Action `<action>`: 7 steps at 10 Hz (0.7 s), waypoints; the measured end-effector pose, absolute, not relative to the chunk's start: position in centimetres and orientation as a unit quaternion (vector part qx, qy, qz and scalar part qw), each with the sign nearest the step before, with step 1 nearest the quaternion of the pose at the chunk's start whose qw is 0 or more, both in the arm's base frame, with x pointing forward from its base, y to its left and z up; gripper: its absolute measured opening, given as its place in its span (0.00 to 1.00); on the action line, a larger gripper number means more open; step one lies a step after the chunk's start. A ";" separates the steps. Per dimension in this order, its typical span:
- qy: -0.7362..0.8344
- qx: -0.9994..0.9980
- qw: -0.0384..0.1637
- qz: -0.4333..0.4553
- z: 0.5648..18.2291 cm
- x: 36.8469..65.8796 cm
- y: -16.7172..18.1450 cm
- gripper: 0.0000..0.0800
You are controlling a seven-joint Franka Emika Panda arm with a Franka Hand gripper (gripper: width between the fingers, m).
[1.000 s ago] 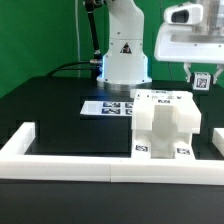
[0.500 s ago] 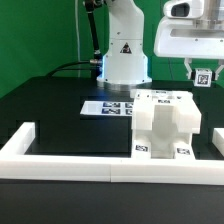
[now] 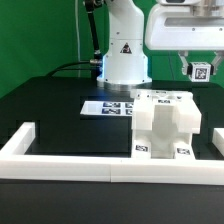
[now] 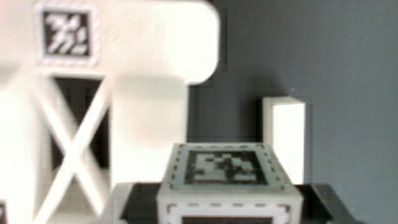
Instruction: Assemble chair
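Observation:
The partly built chair is a blocky white structure with black-and-white tags, standing on the black table at the exterior view's right. My gripper hangs in the air above and to the right of it. It is shut on a small white chair piece whose tag faces the camera. In the wrist view that piece sits between my dark fingers, its tag upward. Beyond it stands the chair, showing a tag and an X-shaped brace.
The marker board lies flat on the table behind the chair, in front of the arm's white base. A long low white border rail runs along the front and left. A white upright bar shows in the wrist view.
My gripper has risen and shifted slightly to the exterior view's left, carrying the small tagged piece with it. The chair structure has not moved.

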State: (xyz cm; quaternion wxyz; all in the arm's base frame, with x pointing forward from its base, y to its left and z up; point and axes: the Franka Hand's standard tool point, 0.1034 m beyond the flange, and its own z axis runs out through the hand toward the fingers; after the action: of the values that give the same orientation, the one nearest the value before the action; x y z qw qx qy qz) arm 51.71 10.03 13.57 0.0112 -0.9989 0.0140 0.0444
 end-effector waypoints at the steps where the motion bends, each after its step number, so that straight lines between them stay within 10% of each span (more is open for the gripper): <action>1: 0.015 -0.999 0.011 0.045 13.4 51.5 10.2 0.36; 7: -0.012 -0.999 0.006 0.034 13.1 54.7 8.5 0.36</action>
State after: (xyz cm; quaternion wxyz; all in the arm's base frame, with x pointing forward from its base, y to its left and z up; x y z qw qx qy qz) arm 54.65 8.54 13.07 0.0059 -0.9993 -0.0117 0.0337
